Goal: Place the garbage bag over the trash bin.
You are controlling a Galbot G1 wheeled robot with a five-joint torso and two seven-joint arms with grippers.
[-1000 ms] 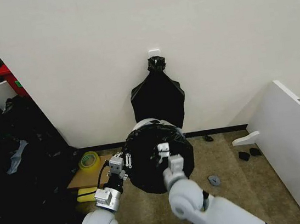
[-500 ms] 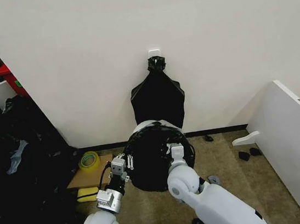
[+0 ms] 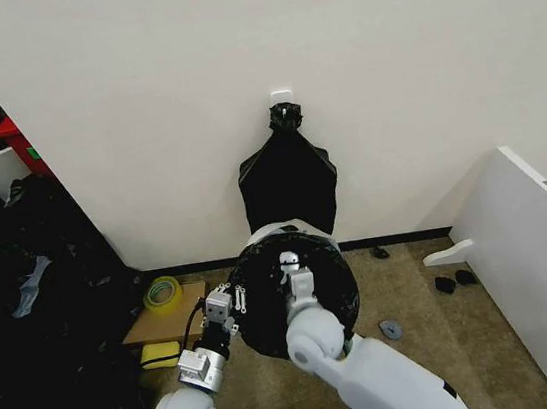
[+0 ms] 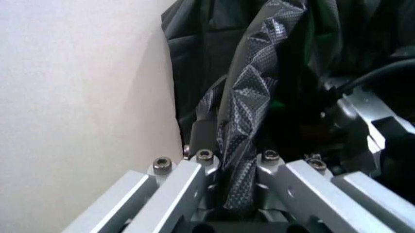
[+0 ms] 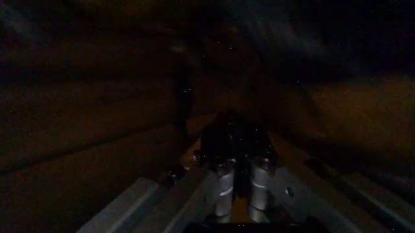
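The trash bin stands on the carpet by the wall, its cream rim showing at the back. The glossy black garbage bag wraps its mouth and sides. My left gripper is at the bin's left side, shut on a crinkled fold of the garbage bag next to the cream room wall. My right gripper reaches over the middle of the bin's mouth. In the right wrist view it sits in the dark bag interior, and the right gripper has its fingers together.
A flat black bundle hangs from a wall hook behind the bin. A yellow tape roll and cardboard lie to the left, beside a heap of black plastic. A white panel stands at the right.
My right arm shifted a little across the bin's mouth and came lower, over the middle. The left gripper kept its hold at the left side.
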